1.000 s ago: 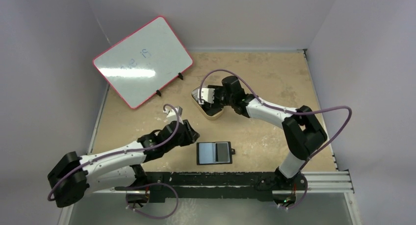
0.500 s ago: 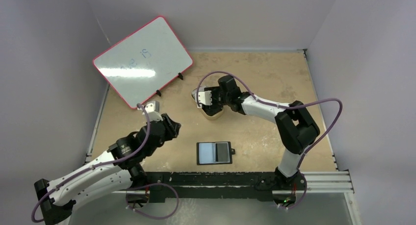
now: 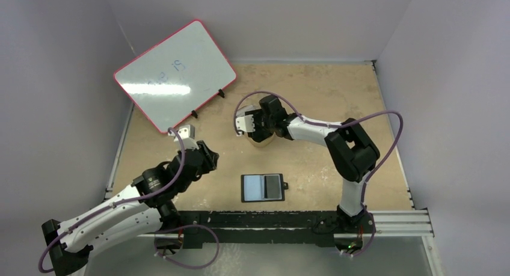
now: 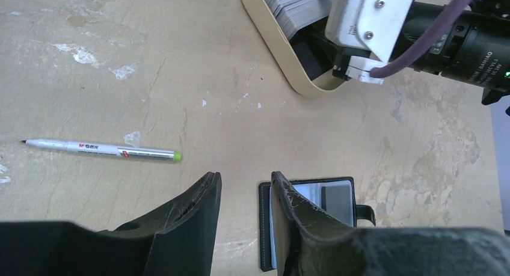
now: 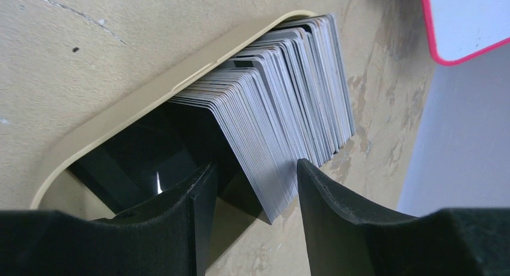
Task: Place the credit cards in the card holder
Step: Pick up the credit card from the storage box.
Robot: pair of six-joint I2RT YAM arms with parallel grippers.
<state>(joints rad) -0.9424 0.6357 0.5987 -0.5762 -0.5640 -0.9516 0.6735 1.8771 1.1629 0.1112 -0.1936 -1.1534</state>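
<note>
Poising right pincer [image 5: 255, 168] spread over credit cards [image 5: 282, 107] standing in tan tin [image 5: 150, 101]; hanging left pincer [image 4: 243, 180] spread, empty, left of open card holder [image 3: 263, 187].

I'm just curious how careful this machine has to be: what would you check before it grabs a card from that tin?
1. Right end effector open: ok, jaws wide apart at the credit cards.
2. Cards reachable: ok, standing packed on edge in the tan tin.
3. One card singled out: cannot tell.
4. Card holder lying open: ok, inside facing up.
5. Left end effector empty and away from the card holder: ok.
</note>
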